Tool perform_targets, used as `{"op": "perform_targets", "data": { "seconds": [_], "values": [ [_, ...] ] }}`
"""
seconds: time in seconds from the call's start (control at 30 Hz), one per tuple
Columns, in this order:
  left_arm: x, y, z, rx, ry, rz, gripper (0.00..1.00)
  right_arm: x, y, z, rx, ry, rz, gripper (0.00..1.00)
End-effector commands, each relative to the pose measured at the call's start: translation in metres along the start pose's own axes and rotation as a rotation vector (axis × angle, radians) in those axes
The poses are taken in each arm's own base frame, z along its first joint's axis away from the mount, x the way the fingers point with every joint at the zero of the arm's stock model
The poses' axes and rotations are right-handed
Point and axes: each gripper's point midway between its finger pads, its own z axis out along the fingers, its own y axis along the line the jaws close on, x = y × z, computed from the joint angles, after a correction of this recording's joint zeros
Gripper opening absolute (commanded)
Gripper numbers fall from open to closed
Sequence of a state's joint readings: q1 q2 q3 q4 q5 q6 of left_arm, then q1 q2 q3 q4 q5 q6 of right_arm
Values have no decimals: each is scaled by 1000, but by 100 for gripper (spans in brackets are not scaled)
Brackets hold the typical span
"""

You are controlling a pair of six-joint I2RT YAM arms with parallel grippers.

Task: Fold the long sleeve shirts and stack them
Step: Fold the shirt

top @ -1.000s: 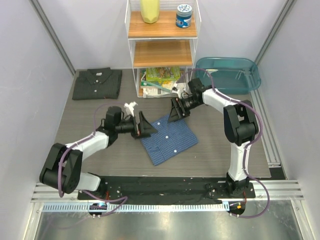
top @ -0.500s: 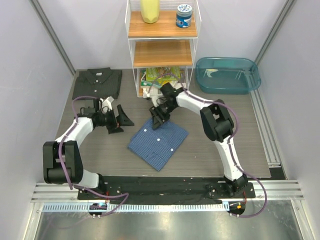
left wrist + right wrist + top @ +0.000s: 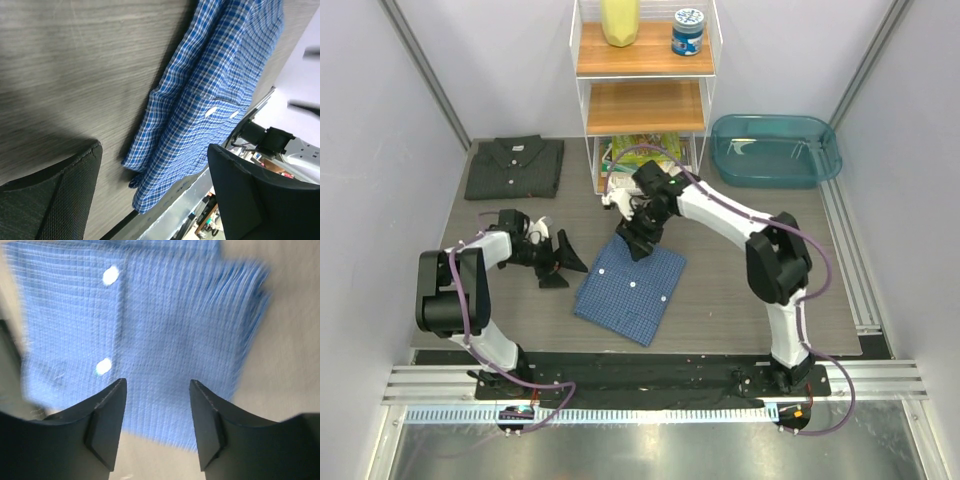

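Note:
The blue check shirt [image 3: 628,287] lies folded on the dark table, buttons up. The charcoal grey shirt [image 3: 515,167] lies folded at the back left. My right gripper [image 3: 638,240] is open and empty, hovering over the blue shirt's far edge; in the right wrist view [image 3: 157,384] its fingers straddle the blue cloth [image 3: 165,320] near that edge. My left gripper [image 3: 561,263] is open and empty, low over the table just left of the blue shirt and apart from it. The left wrist view [image 3: 155,149] shows the shirt's [image 3: 215,90] folded edge ahead.
A white wire rack [image 3: 642,95] with wooden shelves stands at the back centre, with a yellow bottle [image 3: 620,22] and a blue jar [image 3: 687,32] on its top shelf and packets [image 3: 642,160] at its foot. A teal tub [image 3: 775,150] sits at the back right. Walls close both sides.
The blue shirt has slid left and turned a little. My right gripper moved left with its far edge. My left gripper drew back left, off the shirt.

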State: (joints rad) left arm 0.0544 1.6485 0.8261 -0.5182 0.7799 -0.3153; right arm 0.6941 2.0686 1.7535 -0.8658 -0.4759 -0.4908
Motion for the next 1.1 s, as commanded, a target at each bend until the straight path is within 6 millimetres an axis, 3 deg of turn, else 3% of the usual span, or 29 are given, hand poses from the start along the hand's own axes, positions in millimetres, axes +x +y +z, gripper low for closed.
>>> {"op": "perform_targets", "data": {
  "seconds": [0.0, 0.03, 0.13, 0.27, 0.4, 0.47, 0.6, 0.73, 0.83, 0.93, 1.07],
  "values": [
    [-14, -8, 4, 49, -47, 68, 86, 33, 55, -8, -144, 60, 223, 56],
    [-14, -6, 5, 44, -43, 69, 87, 54, 63, 0, -170, 104, 259, 55],
    [-11, -1, 8, 36, -22, 86, 84, 84, 56, 18, -129, 168, 278, 53],
    [-6, -1, 16, 50, 17, 141, 78, 127, 12, 33, -37, 264, 307, 51],
    [-1, -7, 22, 113, 51, 196, 69, 143, -16, 22, 7, 288, 302, 50],
    [8, -13, 33, 131, 97, 181, 69, 133, -18, 12, 3, 277, 262, 50],
    [0, -13, 43, 132, 69, 150, 69, 96, -16, -6, -19, 195, 231, 52],
    [-15, -15, 53, 128, 23, 124, 68, 35, -15, -17, -20, 19, 257, 52],
    [-21, -12, 61, 117, 32, 87, 67, 9, -14, -11, -17, -39, 306, 51],
    [-20, -9, 66, 100, 40, 67, 66, -4, -20, 9, -19, -65, 345, 49],
    [-14, -6, 72, 88, 61, 41, 64, -4, -26, 40, -35, -62, 402, 49]
  ]
}}
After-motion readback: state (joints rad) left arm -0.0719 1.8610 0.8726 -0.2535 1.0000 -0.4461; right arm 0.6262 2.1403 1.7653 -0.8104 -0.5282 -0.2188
